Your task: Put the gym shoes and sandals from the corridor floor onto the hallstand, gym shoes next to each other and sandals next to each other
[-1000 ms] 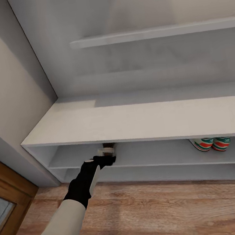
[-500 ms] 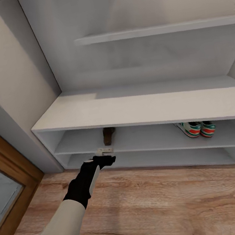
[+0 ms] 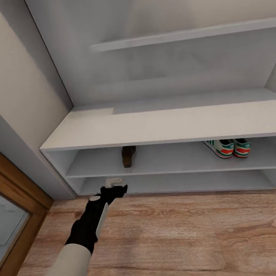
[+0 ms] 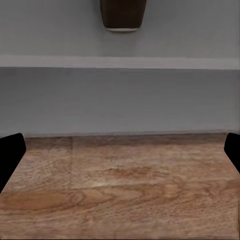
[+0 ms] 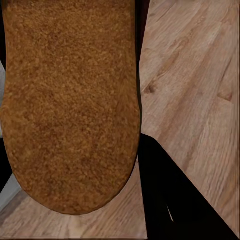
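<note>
Head view: wooden door point(image 3: 6, 208) flanks the hallstand point(image 3: 163, 127).

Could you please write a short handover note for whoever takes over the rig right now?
Left gripper: open, empty, low in front of the shoe rack.
Right gripper: holds the second sandal, sole toward its wrist camera, above the floor.
Done: both gym shoes side by side on the rack's upper open shelf, right end; one sandal on the same shelf, left part.
Left: set the held sandal beside the first.
</note>
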Available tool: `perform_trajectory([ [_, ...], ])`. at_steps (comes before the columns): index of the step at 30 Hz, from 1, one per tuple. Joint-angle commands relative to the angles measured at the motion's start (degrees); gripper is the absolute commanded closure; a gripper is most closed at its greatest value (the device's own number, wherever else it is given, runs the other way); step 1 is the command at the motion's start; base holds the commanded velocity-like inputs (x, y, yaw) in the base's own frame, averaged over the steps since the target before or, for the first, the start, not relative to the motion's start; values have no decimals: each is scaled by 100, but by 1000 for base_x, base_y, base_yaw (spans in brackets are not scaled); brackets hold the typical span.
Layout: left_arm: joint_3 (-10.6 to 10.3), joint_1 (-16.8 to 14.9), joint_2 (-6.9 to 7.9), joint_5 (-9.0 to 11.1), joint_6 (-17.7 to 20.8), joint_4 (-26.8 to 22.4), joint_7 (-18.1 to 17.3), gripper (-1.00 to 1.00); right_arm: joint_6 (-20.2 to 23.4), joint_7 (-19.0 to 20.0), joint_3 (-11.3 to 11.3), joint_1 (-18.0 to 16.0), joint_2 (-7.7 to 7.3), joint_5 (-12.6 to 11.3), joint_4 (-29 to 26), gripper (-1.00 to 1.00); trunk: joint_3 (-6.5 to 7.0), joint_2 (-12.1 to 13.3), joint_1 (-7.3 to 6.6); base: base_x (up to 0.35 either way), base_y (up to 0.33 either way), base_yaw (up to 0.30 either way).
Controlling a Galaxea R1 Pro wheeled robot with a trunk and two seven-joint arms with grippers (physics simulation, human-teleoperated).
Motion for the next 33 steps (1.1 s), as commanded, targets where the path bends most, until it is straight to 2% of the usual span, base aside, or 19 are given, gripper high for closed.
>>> perform_trajectory([
  [1,35,32,-33,10,66,-16,23,-100,9,31,-33,29,-34,0,-39,100,-5,-2,-1,0,0,0],
  [3,99,97,-94,6,132,-22,87,-100,2,39,-99,60,-99,32,-104,100,-5,-2,-1,0,0,0],
  [7,122,155,-84,3,262,-27,215,-100,-4,43,-230,68,-223,86,-235,100,-5,-2,-1,0,0,0],
  [15,128,164,-40,1,378,-29,407,-100,12,31,-490,72,-235,122,-370,100,-5,-2,-1,-11,0,0],
  [23,127,164,-40,1,378,-29,408,-100,20,30,-750,72,-239,126,-371,100,-5,-2,-1,-248,0,0],
  [33,128,164,-39,1,377,-29,408,-100,21,30,-750,72,-240,4,-371,100,-5,-2,-1,-71,0,0],
])
